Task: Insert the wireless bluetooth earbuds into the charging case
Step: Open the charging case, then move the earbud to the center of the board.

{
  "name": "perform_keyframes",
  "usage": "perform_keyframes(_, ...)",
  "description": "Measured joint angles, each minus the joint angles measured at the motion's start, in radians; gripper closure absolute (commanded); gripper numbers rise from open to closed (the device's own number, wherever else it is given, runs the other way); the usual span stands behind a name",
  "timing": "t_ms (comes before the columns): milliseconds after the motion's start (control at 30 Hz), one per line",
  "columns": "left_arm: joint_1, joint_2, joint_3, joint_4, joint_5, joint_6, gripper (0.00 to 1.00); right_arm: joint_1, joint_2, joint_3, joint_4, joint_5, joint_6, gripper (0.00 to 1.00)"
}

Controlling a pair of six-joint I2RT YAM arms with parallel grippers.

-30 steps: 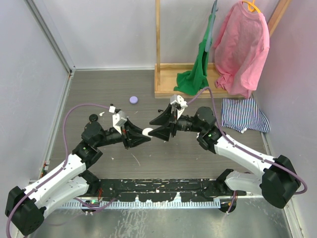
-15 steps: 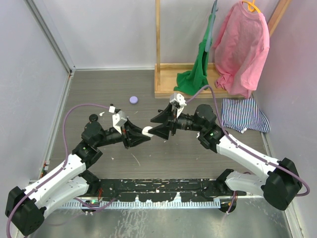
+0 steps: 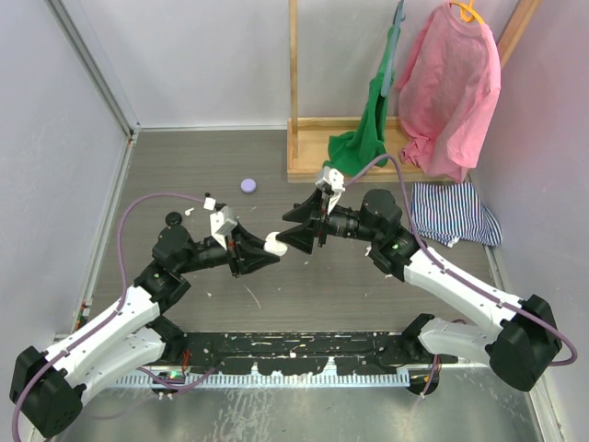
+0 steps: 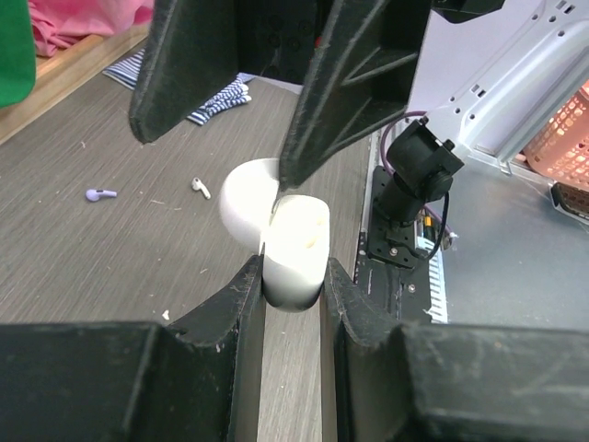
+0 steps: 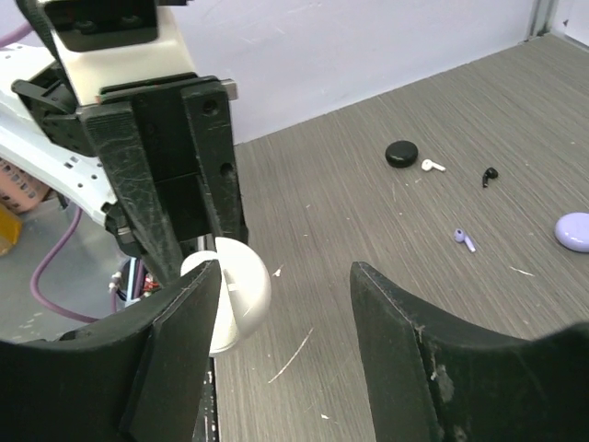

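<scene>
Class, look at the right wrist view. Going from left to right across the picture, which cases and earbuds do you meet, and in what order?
white case → black case → white earbud → lilac earbud → black earbud → lilac case

On the grey table (image 3: 304, 295) (wood-grain) lie a lilac case (image 3: 248, 184), black case (image 3: 173, 218), white earbud (image 5: 433, 166), black earbud (image 5: 489, 173), lilac earbud (image 5: 463, 238).

Left arm (image 3: 103, 336), right arm (image 3: 451, 287): white link shells, black joint housings, black bases. Purple cable (image 3: 152, 196) ran looped along each arm. Fingers (image 4: 230, 318) were matte black, wedge-shaped, rough-surfaced. White camera mount (image 3: 221, 221) sat on each wrist.
</scene>
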Motion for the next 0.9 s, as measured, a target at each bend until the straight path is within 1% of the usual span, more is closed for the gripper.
perform_keyframes(300, -0.002, 0.000, -0.001, 0.001, 0.007, 0.002, 1.00, -0.005, 0.001, 0.013, -0.063, 0.031, -0.016, 0.35)
perform_keyframes(467, -0.003, -0.001, -0.014, 0.002, -0.028, 0.008, 1.00, -0.007, 0.001, 0.045, -0.130, 0.064, -0.028, 0.33)
perform_keyframes(667, -0.003, 0.009, -0.072, 0.013, -0.087, 0.026, 1.00, -0.018, -0.021, 0.076, -0.288, 0.178, -0.062, 0.31)
perform_keyframes(900, -0.003, 0.023, -0.142, 0.068, -0.149, 0.050, 1.00, -0.023, -0.057, 0.082, -0.537, 0.386, -0.069, 0.29)
